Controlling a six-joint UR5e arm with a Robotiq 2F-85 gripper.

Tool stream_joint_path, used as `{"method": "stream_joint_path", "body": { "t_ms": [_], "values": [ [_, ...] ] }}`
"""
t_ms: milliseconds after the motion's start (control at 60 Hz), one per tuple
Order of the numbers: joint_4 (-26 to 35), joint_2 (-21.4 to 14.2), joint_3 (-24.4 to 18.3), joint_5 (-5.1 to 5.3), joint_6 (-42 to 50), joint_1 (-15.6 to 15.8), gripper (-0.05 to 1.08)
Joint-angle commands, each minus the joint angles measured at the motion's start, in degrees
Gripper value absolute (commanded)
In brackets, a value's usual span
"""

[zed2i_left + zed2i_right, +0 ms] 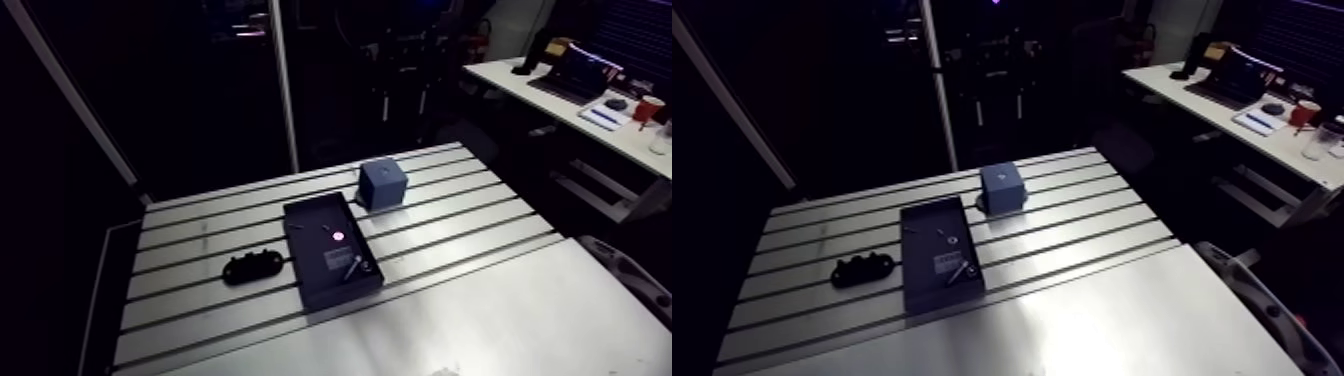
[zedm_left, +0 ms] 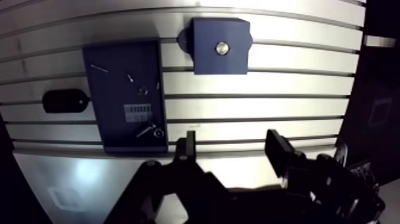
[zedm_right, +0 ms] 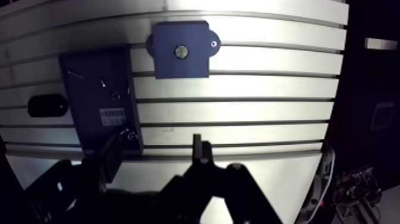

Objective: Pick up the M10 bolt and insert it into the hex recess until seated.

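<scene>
Above the slotted aluminium tabletop (image 2: 268,77) the claw (image 2: 233,148) hung high, facing straight down, its 2 fingers (image 2: 189,146) spread apart with nothing between them. Nothing of the claw showed in the arm view. The room around the tabletop was dim.

Ahead of the claw and off to one side lay a dark shallow tray (image 2: 113,89). The M10 bolt (image 2: 144,130) rested on its side at the end of the tray nearest the claw, beside a small ring (image 2: 158,133). Farther ahead stood a blue block (image 2: 208,59), just beside the tray's far corner and apart from it, with a shiny round spot at its top centre. 1 black oblong object (image 2: 64,101) lay beyond the tray's other side. Nothing lay over the bolt.
</scene>
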Motion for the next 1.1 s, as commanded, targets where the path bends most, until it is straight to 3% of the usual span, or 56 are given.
{"method": "stream_joint_path", "body": {
  "t_ms": [17, 233, 333, 550, 600, 783, 933, 1100],
  "values": [
    [12.96, -4.45, -7.33, 0.54, 7.11, 6.6, 0.0],
    [12.5, -5.3, -6.92, 0.97, 10.47, 11.32, 0.0],
    [12.47, -5.77, -7.41, 0.19, 12.75, 13.44, 0.0],
    [12.21, -9.24, -6.7, 0.39, 12.64, 15.08, 0.0],
    [12.21, -10.23, -6.49, 0.83, 12.22, 15.91, 0.0],
    [12.31, -11.36, -5.86, 0.96, 11.93, 15.82, 0.0],
    [12.29, -11.2, -6.56, 0.33, 11.65, 15.95, 0.0],
    [11.78, -11.36, -4.31, 0.36, 11.65, 15.96, 0.0]
  ]
}}
